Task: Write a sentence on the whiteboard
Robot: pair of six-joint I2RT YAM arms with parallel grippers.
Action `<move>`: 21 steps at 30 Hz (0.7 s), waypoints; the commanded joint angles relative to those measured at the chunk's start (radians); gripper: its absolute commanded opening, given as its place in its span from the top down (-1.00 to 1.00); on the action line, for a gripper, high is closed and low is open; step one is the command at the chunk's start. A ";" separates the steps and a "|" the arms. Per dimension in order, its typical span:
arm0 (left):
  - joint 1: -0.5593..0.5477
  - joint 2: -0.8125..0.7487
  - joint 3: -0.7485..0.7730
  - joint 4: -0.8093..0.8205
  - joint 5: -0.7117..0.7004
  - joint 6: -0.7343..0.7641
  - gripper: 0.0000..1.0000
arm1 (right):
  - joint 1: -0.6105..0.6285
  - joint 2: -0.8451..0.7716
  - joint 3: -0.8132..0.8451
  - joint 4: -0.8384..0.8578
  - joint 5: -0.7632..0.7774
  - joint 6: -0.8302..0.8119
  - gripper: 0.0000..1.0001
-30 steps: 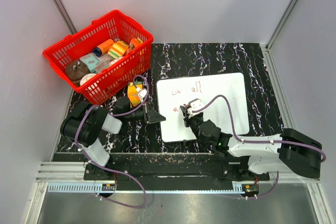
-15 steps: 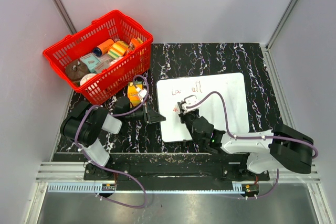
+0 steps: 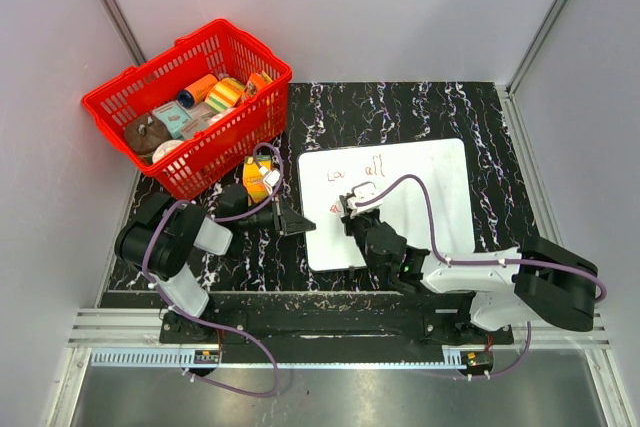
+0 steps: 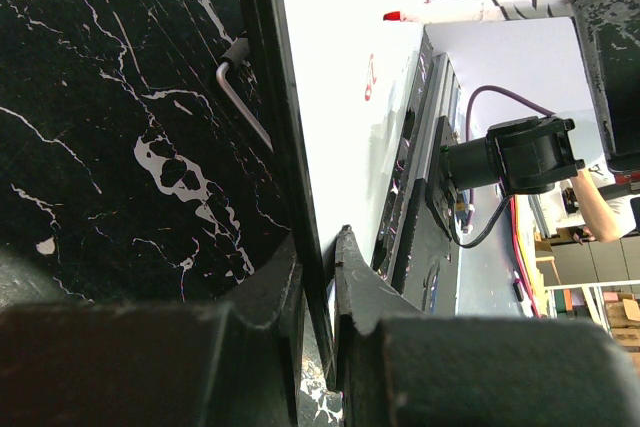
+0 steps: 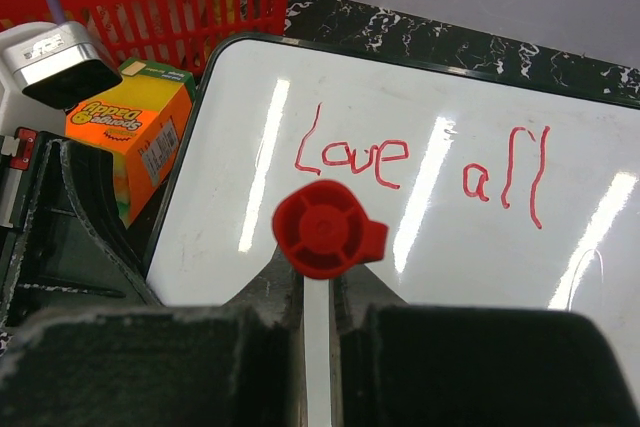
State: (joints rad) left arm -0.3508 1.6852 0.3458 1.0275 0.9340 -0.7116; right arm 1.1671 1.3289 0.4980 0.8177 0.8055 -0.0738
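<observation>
The whiteboard (image 3: 430, 197) stands propped at a slant on the dark marbled table. Its red sentence (image 3: 355, 171) reads "Love all", with a small red mark (image 3: 335, 209) started on a second line. My right gripper (image 3: 347, 210) is shut on a white marker pen held upright over the board beside that mark. In the right wrist view the pen's red end cap (image 5: 325, 229) sticks up between the fingers above the writing (image 5: 350, 154). My left gripper (image 3: 302, 225) is shut on the board's left rim (image 4: 300, 197). The left wrist view shows the pen's red tip (image 4: 391, 16) over the whiteboard (image 4: 350, 27).
A red basket (image 3: 150, 82) full of small goods stands at the back left. An orange box (image 3: 256, 179) stands between the basket and the board, beside my left arm. The board's metal stand leg shows behind its rim.
My right gripper has shifted a little left with the pen. The left gripper has not moved.
</observation>
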 commanded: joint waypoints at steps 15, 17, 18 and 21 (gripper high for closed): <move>-0.020 0.034 -0.011 -0.087 -0.110 0.198 1.00 | 0.005 -0.023 -0.006 -0.068 0.067 0.069 1.00; -0.020 0.034 -0.010 -0.086 -0.110 0.196 1.00 | 0.005 -0.034 -0.006 -0.089 0.067 0.068 1.00; -0.020 0.034 -0.010 -0.087 -0.109 0.198 1.00 | 0.005 -0.040 -0.006 -0.098 0.067 0.097 1.00; -0.020 0.033 -0.011 -0.087 -0.109 0.198 1.00 | 0.005 -0.063 -0.012 -0.133 0.061 0.112 1.00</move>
State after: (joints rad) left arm -0.3515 1.6852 0.3470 1.0222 0.9333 -0.7113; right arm 1.1671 1.2999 0.4835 0.7589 0.8303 -0.0082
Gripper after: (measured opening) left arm 0.138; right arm 0.085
